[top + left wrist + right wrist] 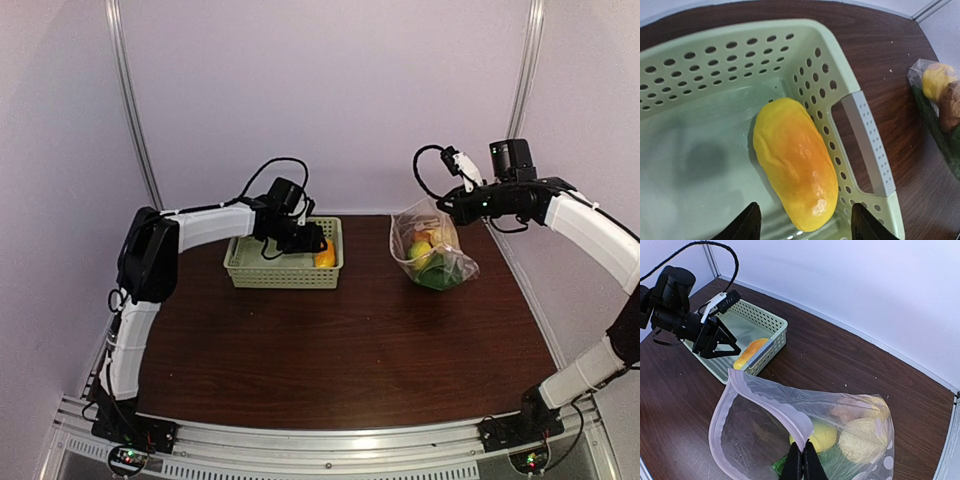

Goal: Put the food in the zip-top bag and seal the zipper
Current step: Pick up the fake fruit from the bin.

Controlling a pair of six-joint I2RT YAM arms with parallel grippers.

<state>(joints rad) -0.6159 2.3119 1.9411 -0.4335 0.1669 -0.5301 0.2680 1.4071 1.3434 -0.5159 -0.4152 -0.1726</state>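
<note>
A yellow-orange toy mango (795, 162) lies in the right end of the pale green basket (715, 55), also seen in the top view (324, 257). My left gripper (802, 230) is open just above it, one finger on each side (308, 240). My right gripper (802, 465) is shut on the zipper edge of the zip-top bag (770, 405) and holds its mouth open toward the basket (440, 205). The bag (432, 250) holds yellow round pieces (862, 440), a brownish piece and a dark green piece (840, 467). I cannot see the slider tab.
The basket (285, 262) stands at the back left of the brown table, the bag to its right. White walls and metal posts close the back and sides. The basket's grey handle (870, 145) is right of the mango.
</note>
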